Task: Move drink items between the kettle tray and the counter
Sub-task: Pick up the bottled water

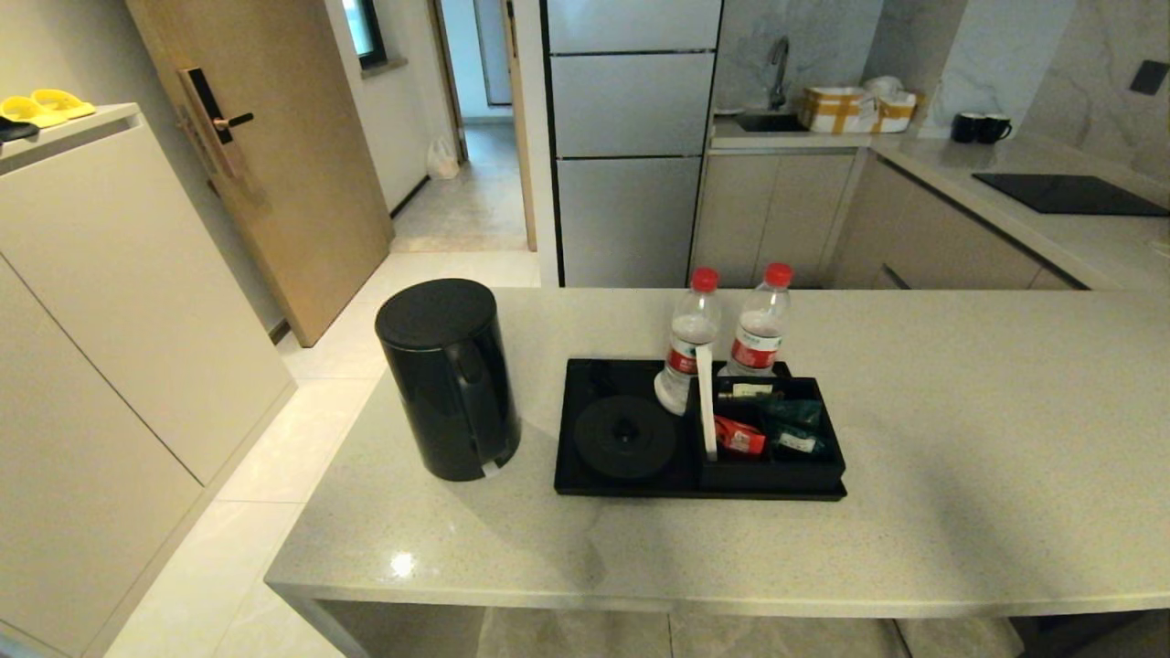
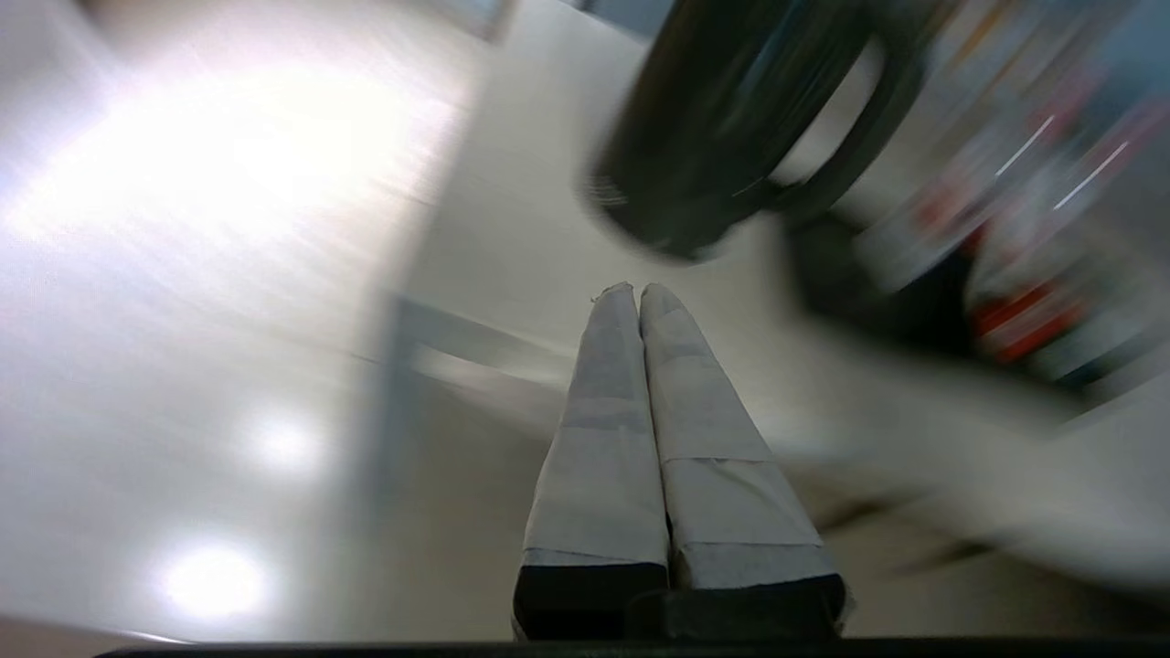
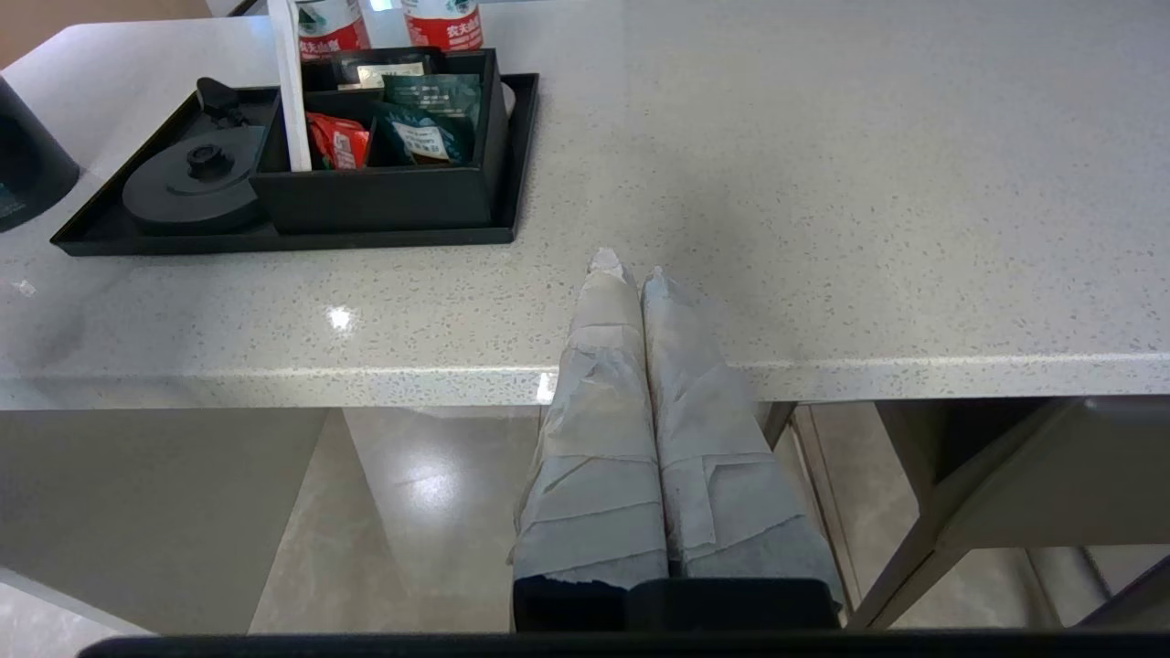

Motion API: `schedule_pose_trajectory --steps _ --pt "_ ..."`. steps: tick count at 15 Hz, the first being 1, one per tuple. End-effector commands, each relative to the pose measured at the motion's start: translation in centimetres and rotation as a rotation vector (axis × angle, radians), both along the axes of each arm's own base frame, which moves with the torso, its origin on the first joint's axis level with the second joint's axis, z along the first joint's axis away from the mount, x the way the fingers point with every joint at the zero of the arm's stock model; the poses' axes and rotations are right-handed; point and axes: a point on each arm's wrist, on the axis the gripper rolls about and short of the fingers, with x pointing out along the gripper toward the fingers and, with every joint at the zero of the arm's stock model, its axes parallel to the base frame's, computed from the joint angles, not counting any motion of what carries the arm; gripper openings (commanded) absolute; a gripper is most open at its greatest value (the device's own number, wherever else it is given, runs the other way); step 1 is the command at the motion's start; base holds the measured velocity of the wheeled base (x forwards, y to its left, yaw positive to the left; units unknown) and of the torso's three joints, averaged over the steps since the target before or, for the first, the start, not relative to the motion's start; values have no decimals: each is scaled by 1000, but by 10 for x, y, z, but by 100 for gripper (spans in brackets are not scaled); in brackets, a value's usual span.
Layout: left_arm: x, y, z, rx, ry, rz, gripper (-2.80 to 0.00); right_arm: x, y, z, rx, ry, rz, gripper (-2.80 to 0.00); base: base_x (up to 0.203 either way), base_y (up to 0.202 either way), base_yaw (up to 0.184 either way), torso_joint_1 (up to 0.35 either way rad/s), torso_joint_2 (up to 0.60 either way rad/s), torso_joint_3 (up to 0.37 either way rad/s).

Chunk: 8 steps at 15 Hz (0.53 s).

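Tall matte black cylindrical electric kettle [image 1: 448, 379] stands upright on the large pale beige speckled stone counter [image 1: 960, 429], just beside the left edge of the flat rectangular black kettle tray [image 1: 585, 484], off its base. On the tray, the round black kettle base [image 1: 625, 437] sits bare, nothing on it. Further right, a white upright divider strip [image 1: 705, 402] stands between the base and the boxed compartment [image 1: 777, 466], which holds small red and green sachets [image 1: 768, 434]. Two small clear plastic water bottles with red caps, left one [image 1: 687, 352] and right one [image 1: 759, 334], stand upright at the tray's far side, close together; whether the right one rests on the tray or just behind it I cannot tell.

Left gripper [image 2: 637, 291] has its taped fingers pressed together, empty, low in front of the counter edge with the kettle ahead of it. Right gripper [image 3: 629, 270] likewise closed on nothing, at the near counter edge, well apart from the tray.

Judgement: very early stage, nothing is held. Kettle is out on the counter and looks like the item to go onto the base; bottles probably come off to the counter. All of that seems still to do
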Motion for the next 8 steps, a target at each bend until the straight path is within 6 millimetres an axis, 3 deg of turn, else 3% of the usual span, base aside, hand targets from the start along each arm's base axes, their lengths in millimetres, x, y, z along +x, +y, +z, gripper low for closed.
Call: schedule_pose_trajectory --steps 1,8 --pt "0 0 -1 499 1 16 -280 0 0 0 0 -1 0 -280 0 0 0 0 0 0" --pt "0 0 -3 473 20 14 -280 0 0 0 0 -1 0 -280 0 0 0 0 0 0"
